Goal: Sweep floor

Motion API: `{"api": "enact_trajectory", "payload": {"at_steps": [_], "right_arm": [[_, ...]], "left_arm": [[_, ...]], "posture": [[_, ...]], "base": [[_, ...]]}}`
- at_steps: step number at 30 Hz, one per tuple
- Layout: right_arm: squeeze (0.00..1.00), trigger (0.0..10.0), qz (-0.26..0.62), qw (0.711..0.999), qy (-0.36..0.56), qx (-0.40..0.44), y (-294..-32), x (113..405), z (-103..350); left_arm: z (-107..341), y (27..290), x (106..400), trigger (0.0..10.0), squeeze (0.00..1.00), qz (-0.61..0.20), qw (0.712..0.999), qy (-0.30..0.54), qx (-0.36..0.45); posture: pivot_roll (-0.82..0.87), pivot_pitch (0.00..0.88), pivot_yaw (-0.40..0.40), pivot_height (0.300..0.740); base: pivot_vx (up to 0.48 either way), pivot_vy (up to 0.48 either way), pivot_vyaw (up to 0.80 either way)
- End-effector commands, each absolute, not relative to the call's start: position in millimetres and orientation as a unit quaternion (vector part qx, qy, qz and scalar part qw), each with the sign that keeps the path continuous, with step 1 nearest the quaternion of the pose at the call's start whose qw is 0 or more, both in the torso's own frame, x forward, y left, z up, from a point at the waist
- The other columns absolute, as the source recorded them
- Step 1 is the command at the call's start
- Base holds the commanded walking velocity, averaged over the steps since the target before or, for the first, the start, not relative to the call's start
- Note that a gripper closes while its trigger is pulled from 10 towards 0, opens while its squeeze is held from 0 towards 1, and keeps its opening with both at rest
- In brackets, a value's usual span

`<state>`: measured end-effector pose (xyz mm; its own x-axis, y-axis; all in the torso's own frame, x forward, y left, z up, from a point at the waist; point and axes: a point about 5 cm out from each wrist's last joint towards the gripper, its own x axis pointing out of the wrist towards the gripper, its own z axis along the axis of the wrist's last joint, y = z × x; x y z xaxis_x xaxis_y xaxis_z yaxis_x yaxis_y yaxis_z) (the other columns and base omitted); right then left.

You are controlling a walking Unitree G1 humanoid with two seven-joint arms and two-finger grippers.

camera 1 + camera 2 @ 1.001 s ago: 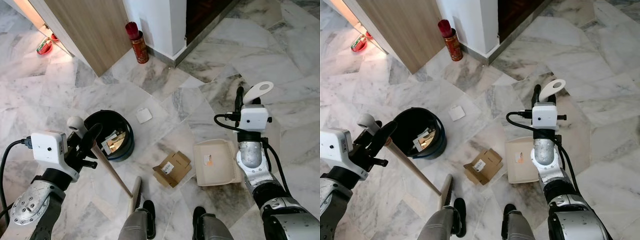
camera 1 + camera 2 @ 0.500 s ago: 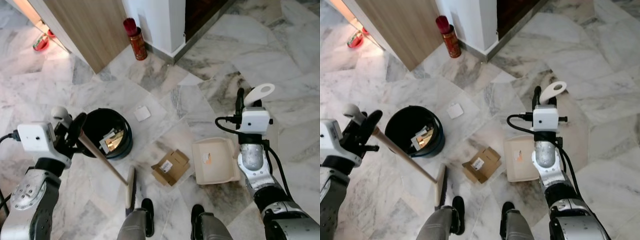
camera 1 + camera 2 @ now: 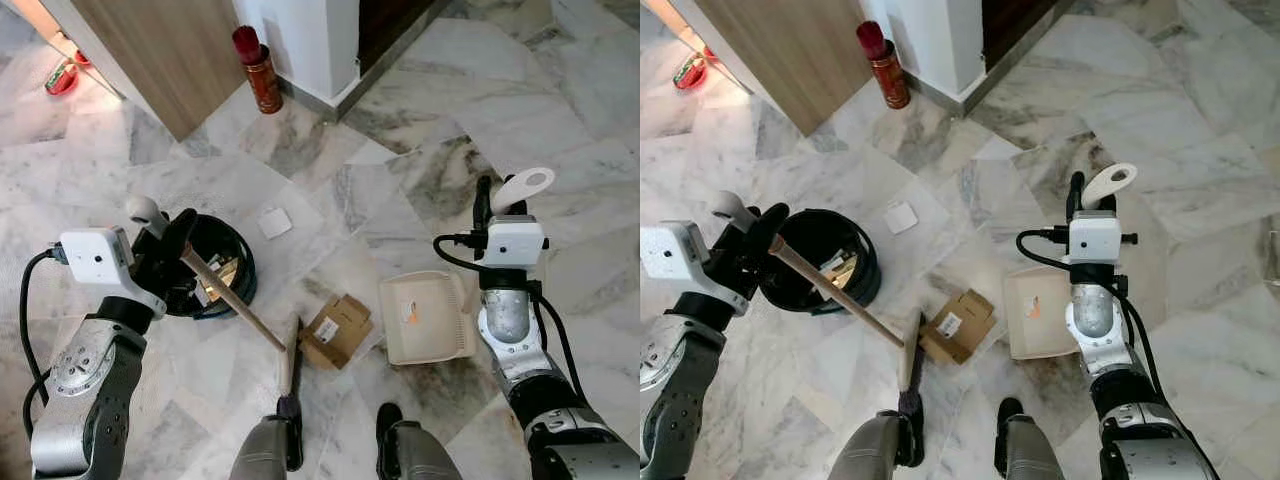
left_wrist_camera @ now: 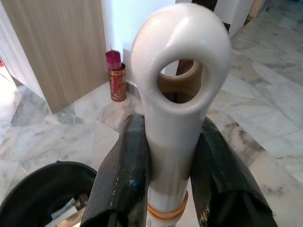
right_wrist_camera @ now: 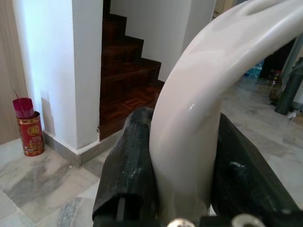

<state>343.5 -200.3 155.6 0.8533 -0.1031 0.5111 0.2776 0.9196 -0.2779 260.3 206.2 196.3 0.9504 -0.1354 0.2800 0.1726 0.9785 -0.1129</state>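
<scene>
My left gripper [image 3: 170, 243] is shut on the top of a wooden broom handle [image 3: 232, 300] with a white looped cap [image 4: 176, 90]. The handle slants down to the broom head [image 3: 289, 358], which rests on the floor against the left edge of a flattened cardboard box [image 3: 336, 329]. My right gripper [image 3: 499, 208] is shut on the upright white handle [image 5: 199, 113] of a cream dustpan [image 3: 424, 318]. The pan lies flat on the marble just right of the box. A white square scrap [image 3: 273, 221] lies farther out.
A black bin [image 3: 236, 268] holding rubbish stands beside my left gripper. A red tin [image 3: 256, 68] stands against the white wall corner [image 3: 300, 40], with a wooden panel [image 3: 150, 50] to its left and dark stairs [image 5: 123, 61] to its right. My feet [image 3: 388, 420] are near the box.
The broom head has swung right across the floor and now touches the cardboard box. My left gripper moved with it. The dustpan and right arm have stayed put; the camera shifted slightly.
</scene>
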Motion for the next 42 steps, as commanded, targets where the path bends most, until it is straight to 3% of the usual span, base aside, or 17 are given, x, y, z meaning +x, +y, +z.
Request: {"api": "enact_trajectory", "payload": {"at_steps": [1, 16, 31, 42], "right_arm": [[0.00, 10.0, -0.090, 0.954, -0.224, -0.175, -195.2, 338.1, 139.5], [0.00, 10.0, -0.081, 0.966, -0.186, -0.158, -192.5, 332.9, 123.9], [0.00, 10.0, -0.080, 0.973, -0.168, -0.138, -194.3, 338.6, 126.6], [0.00, 10.0, -0.072, 0.977, -0.154, -0.129, -192.5, 338.0, 122.0]], "left_arm": [[194.4, 214.0, 254.9, 10.0, 0.00, -0.069, 0.986, -0.127, -0.080], [200.8, 194.8, 270.4, 10.0, 0.00, -0.097, 0.979, -0.142, -0.111], [219.8, 155.8, 292.0, 10.0, 0.00, -0.150, 0.956, -0.182, -0.174], [238.2, 153.3, 301.0, 10.0, 0.00, -0.134, 0.937, -0.222, -0.234]], "posture": [[0.24, 0.515, 0.187, 0.740], [0.22, 0.509, 0.161, 0.740], [0.20, 0.490, 0.129, 0.740], [0.20, 0.477, 0.126, 0.740]], "base": [[0.000, 0.000, 0.00], [0.000, 0.000, 0.00], [0.000, 0.000, 0.00], [0.000, 0.000, 0.00]]}}
